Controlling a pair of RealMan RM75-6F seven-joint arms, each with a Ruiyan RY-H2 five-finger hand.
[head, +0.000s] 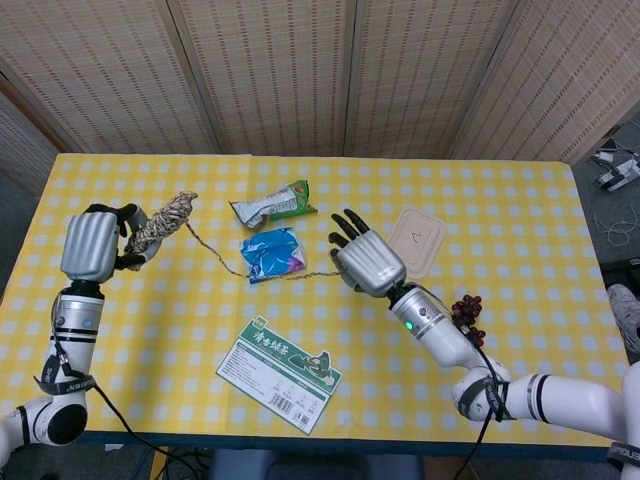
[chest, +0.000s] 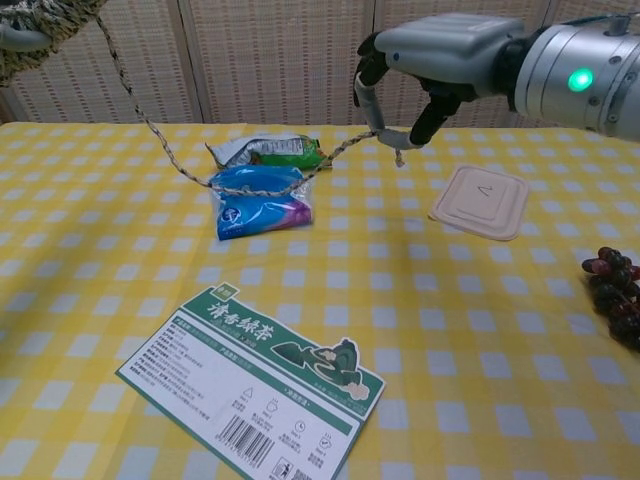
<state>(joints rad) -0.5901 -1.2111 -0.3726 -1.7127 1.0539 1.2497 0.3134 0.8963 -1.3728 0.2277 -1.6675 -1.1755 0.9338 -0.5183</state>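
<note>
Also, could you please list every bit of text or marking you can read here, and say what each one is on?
"清香绿茶": large white characters on the flat green and white tea packet.
Barcode and small print below it: too small to read.
Green snack bag and blue plastic pouch: printing blurred.
Beige lid: one faint mark, unreadable.

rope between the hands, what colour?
The rope is mottled beige and dark brown, twisted; chest view shows it best.
</note>
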